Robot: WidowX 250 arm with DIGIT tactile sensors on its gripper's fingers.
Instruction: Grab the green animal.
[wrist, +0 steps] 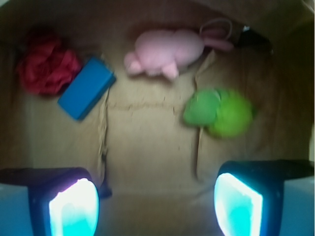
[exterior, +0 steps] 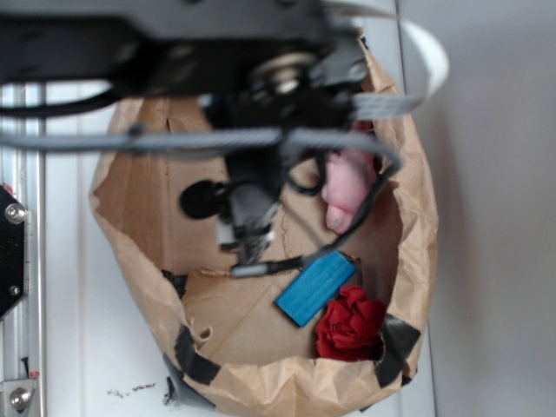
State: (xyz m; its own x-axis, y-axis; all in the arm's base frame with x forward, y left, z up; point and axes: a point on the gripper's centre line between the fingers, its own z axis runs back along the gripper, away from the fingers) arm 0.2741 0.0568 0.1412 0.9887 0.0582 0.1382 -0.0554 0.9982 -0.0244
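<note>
The green animal (wrist: 221,112) lies on the brown paper floor of the bag in the wrist view, ahead of and to the right of my gripper (wrist: 155,196). It shows a duller green rounded part on the left and a brighter lime part on the right. My jaws stand wide open with only bare paper between the two glowing pads (wrist: 74,206). The toy is well apart from them. In the exterior view the arm and gripper (exterior: 248,243) hang over the bag and hide the green animal.
A pink plush animal (wrist: 167,49) (exterior: 347,187) lies beyond the green one. A blue block (wrist: 86,88) (exterior: 317,287) and a red fabric flower (wrist: 47,66) (exterior: 350,323) sit to the left. Brown paper bag walls (exterior: 130,261) ring everything.
</note>
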